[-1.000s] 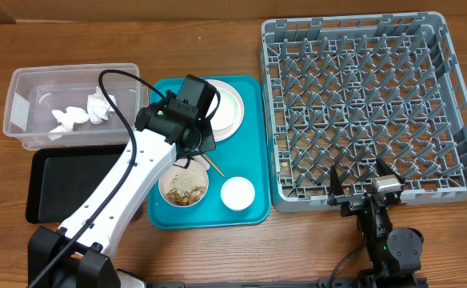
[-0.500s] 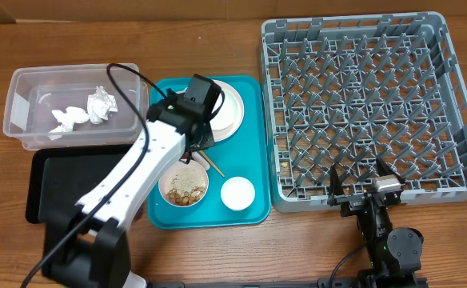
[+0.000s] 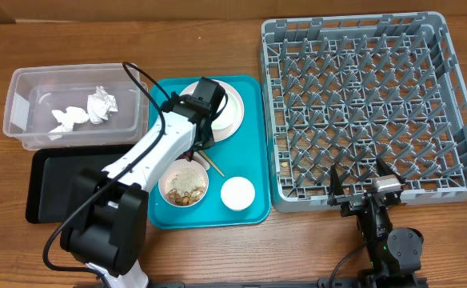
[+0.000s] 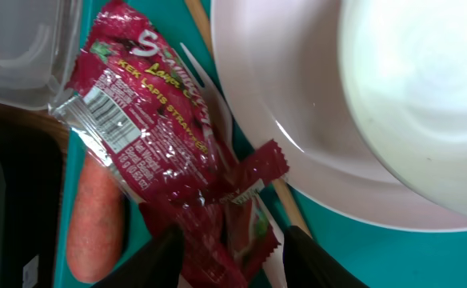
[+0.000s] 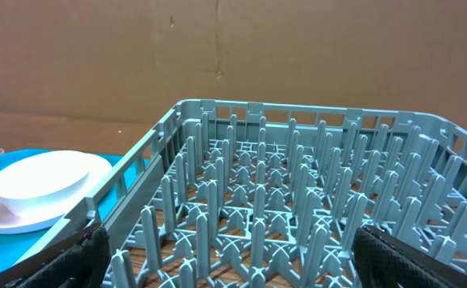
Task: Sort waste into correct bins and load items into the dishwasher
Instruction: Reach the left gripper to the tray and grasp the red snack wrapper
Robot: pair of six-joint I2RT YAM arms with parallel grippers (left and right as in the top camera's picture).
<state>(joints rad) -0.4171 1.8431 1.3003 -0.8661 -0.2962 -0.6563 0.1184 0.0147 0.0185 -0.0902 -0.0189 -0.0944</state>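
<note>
A red shiny snack wrapper (image 4: pixel 161 152) lies on the teal tray (image 3: pixel 253 208), over a white fork (image 4: pixel 215 100) and a wooden chopstick (image 4: pixel 293 212). An orange carrot (image 4: pixel 93 224) lies to its left. My left gripper (image 4: pixel 235 260) is low over the wrapper. Its jaws are apart, with the wrapper's lower end between them. A pale plate (image 4: pixel 297 120) carrying a bowl (image 4: pixel 425 80) sits just to the right. White paper wads (image 3: pixel 101 102) lie in the clear tub (image 3: pixel 25 120). My right gripper (image 5: pixel 253 256) rests open and empty at the near edge of the grey dish rack (image 3: pixel 361 104).
A black tray (image 3: pixel 57 172) sits in front of the clear tub. On the teal tray, a bowl of rice and nut scraps (image 3: pixel 184 184) and a small white cup (image 3: pixel 237 193) stand near the front. The left arm stretches across the black tray and the teal tray's left side.
The left gripper's jaws have gone from shut to apart over the wrapper, and the arm has come down lower toward it. The right arm has not moved.
</note>
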